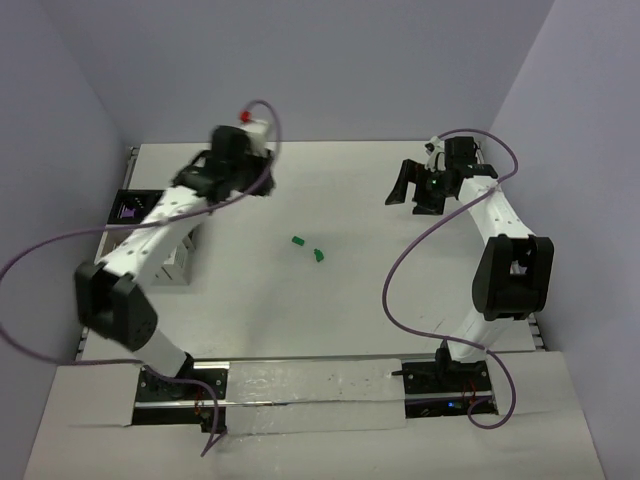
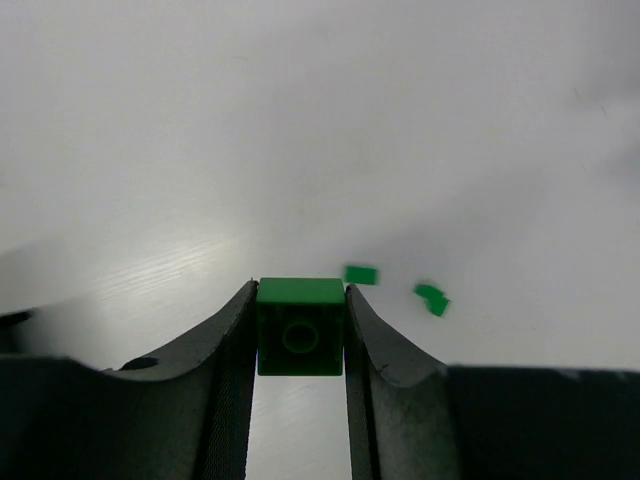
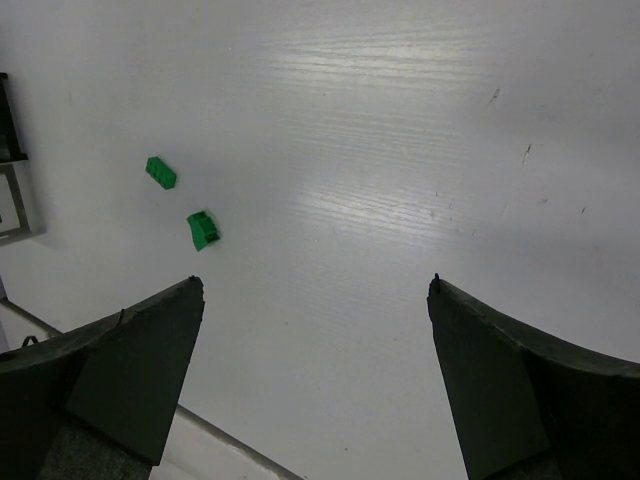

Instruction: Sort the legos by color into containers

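Clamped on a green brick (image 2: 300,338) above the table (image 1: 350,300), the left end effector (image 2: 300,297) has the containers (image 1: 178,270) at its 7 o'clock in the top view; the gaping right end effector (image 3: 317,280) is farther away.

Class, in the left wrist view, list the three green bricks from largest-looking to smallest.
1. The gripped green brick: largest, though it is nearest the camera.
2-3. The rectangular loose brick and the angled loose brick look alike; no ranking.
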Controlling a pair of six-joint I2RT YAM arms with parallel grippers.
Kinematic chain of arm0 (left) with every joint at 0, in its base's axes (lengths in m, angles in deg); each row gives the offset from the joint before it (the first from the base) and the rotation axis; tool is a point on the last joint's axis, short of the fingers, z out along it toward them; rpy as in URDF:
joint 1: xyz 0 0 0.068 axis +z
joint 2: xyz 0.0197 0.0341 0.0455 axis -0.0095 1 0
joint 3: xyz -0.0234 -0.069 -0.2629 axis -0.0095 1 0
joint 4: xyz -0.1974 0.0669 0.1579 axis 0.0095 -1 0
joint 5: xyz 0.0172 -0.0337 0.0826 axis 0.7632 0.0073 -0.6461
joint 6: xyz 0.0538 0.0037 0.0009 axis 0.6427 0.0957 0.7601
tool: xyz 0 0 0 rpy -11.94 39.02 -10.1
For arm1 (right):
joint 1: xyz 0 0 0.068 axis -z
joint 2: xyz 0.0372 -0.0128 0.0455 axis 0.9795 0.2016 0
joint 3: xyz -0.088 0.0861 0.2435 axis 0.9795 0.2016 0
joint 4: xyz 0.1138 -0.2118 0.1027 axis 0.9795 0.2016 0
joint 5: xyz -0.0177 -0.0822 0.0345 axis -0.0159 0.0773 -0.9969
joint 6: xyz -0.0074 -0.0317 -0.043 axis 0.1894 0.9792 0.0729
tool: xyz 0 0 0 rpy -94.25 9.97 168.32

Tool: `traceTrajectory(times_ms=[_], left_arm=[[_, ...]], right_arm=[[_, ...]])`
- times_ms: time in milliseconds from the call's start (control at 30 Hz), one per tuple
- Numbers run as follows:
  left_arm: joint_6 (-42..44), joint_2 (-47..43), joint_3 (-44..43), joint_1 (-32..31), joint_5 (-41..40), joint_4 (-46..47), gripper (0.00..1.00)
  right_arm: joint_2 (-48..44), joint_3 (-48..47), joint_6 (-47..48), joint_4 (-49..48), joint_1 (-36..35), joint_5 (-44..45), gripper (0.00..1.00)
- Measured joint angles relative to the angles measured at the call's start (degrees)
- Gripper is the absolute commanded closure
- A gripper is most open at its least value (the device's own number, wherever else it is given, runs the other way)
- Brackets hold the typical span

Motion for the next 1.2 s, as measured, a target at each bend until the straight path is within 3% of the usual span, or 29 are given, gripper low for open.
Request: traceTrajectory(times_ms=[233, 433, 633, 767, 900, 1033, 1100, 1200], left_arm=[[0.19, -22.11, 10.16, 27.72, 7.73, -0.62, 1.00], [4.61, -26.09, 19.08, 41.37, 13.10, -4.89, 1.00], [9.36, -25.99, 24.03, 45.82, 14.09, -8.33, 0.99], [11.16, -26.01, 25.14, 45.84, 14.14, -8.38, 0.87], [12.12, -25.96, 26.14, 45.85, 13.94, -8.02, 0.83], [12.80, -25.90, 28.11, 45.85, 12.95, -7.41, 0.59], [13.01, -25.72, 28.48, 45.85, 12.44, -7.38, 0.37], [13.26, -25.72, 28.51, 45.85, 11.79, -6.78, 0.14]], right_arm=[[0.00, 0.00, 0.20, -0.48, -1.78, -0.06, 0.00], [0.10, 0.00, 0.20, -0.75, -3.67, 0.05, 0.00], [0.30, 0.00, 0.21, -0.77, -4.27, 0.03, 0.00], [0.35, 0.00, 0.22, -0.81, -4.28, 0.03, 0.00], [0.35, 0.00, 0.31, -0.79, -4.26, 0.05, 0.00], [0.35, 0.00, 0.42, -0.79, -4.26, 0.06, 0.00], [0.35, 0.00, 0.44, -0.81, -4.26, 0.05, 0.00], [0.35, 0.00, 0.44, -0.81, -4.26, 0.05, 0.00]])
